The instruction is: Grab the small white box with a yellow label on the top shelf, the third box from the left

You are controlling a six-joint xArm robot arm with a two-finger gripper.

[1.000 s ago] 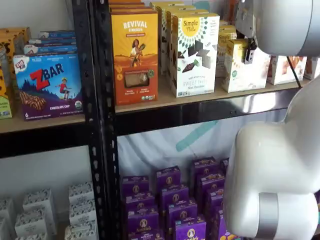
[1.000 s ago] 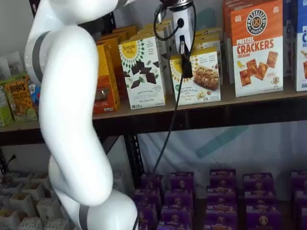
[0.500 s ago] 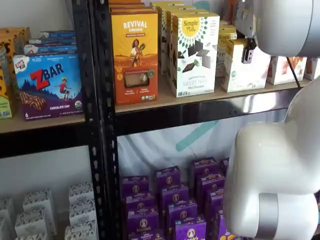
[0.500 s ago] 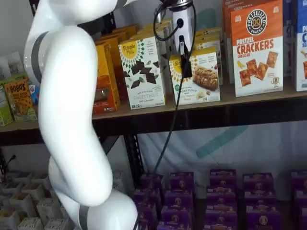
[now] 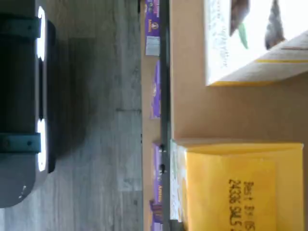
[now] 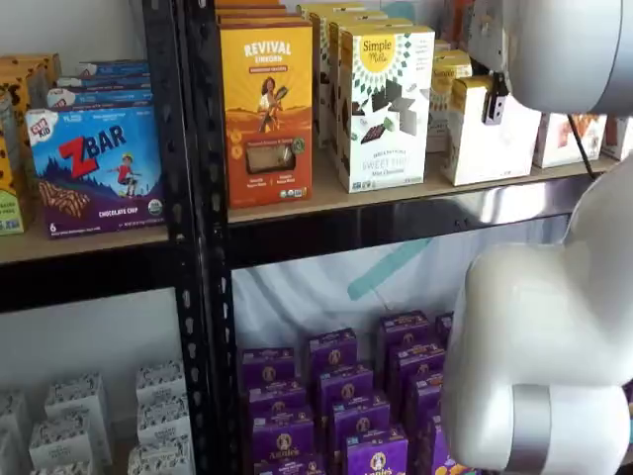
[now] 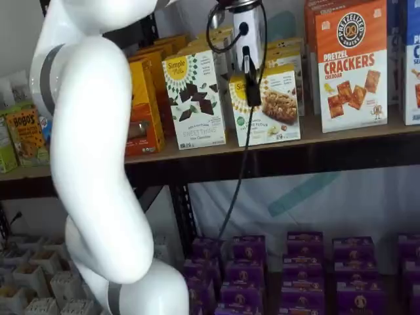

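Note:
The small white box (image 7: 268, 108) with a yellow top edge and round yellow label stands on the top shelf (image 7: 341, 134), right of the Simple Mills box (image 7: 193, 92). My gripper (image 7: 252, 85) hangs over it from above, one black finger down its front face, shut on its top. In a shelf view the box (image 6: 490, 143) shows its plain white side, with a black finger (image 6: 492, 102) on it. The wrist view shows the box's yellow top (image 5: 240, 192) with a best-by print, close below the camera, on the tan board (image 5: 216, 110).
An orange Revival box (image 6: 265, 99) and the Simple Mills box (image 6: 386, 104) stand left of the target; a Pretzel Crackers box (image 7: 351, 65) stands right. Purple boxes (image 7: 302, 262) fill the level below. My white arm (image 7: 92, 164) stands in front of the rack.
The small white box has shifted slightly forward toward the shelf's front edge with the gripper on it. The neighbouring boxes have not moved.

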